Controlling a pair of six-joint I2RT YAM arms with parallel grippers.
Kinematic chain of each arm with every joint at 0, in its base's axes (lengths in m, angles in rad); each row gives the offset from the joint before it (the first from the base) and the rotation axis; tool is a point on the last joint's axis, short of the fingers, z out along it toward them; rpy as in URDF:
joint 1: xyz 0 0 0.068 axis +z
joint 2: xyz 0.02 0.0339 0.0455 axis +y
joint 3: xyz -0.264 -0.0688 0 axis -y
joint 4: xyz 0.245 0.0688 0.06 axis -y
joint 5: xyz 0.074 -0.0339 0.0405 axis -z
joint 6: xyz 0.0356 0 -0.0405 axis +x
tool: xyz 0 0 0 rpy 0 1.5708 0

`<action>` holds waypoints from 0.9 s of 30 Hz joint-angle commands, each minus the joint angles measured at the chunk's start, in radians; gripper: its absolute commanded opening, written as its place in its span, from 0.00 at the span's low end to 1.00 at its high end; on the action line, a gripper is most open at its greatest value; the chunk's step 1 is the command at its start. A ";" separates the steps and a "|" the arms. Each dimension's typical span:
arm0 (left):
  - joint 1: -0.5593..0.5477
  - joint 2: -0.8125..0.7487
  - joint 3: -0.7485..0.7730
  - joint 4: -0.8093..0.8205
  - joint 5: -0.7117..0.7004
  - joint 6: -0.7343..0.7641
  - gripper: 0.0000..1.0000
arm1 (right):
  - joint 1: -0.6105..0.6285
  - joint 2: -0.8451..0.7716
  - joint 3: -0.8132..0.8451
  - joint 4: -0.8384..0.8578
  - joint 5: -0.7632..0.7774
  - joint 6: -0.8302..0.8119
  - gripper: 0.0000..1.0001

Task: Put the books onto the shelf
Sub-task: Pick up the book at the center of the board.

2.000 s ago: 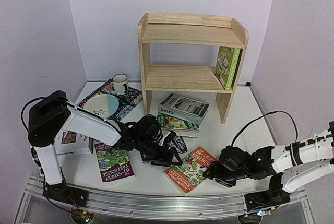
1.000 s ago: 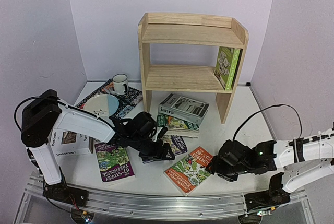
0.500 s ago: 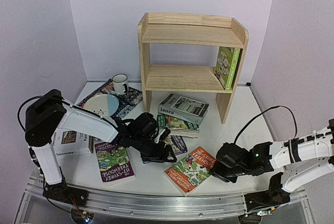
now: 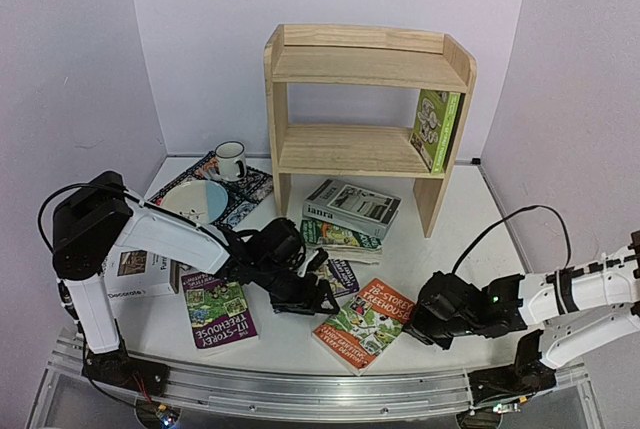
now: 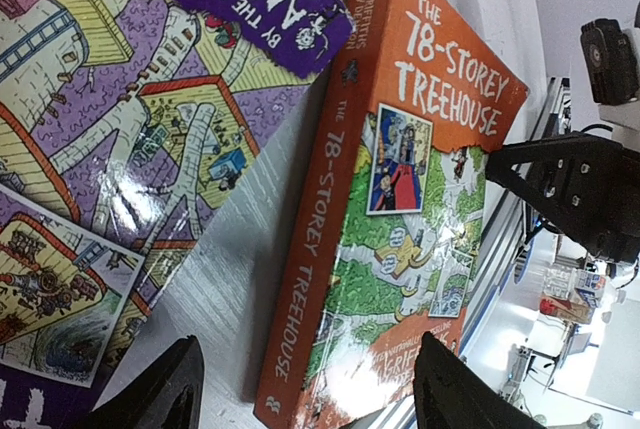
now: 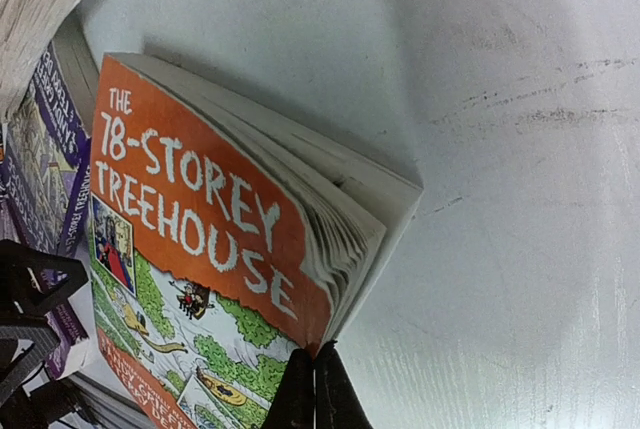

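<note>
The orange book (image 4: 362,324) lay at lower centre of the top view, a light, floppy paperback with a glossy cover. The right gripper (image 6: 315,389) was pinched shut on its cover corner alone, pages fanning, so the full thickness looked the safer hold. The left gripper (image 4: 320,299) hovered wide apart. How much paper was caught stayed hidden.

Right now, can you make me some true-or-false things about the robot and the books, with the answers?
1. The right gripper is shut on the orange book. True.
2. The left gripper is clamped shut. False: its jaws stand open, gripping nothing.
3. A green book stands on the shelf's lower tier. True.
4. The mug sits on the shelf. False: it sits on the patterned placemat beside the shelf.
</note>
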 commanded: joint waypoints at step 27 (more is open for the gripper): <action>-0.021 0.162 0.187 0.162 0.345 -0.096 0.64 | -0.010 0.018 -0.072 -0.136 -0.089 -0.048 0.00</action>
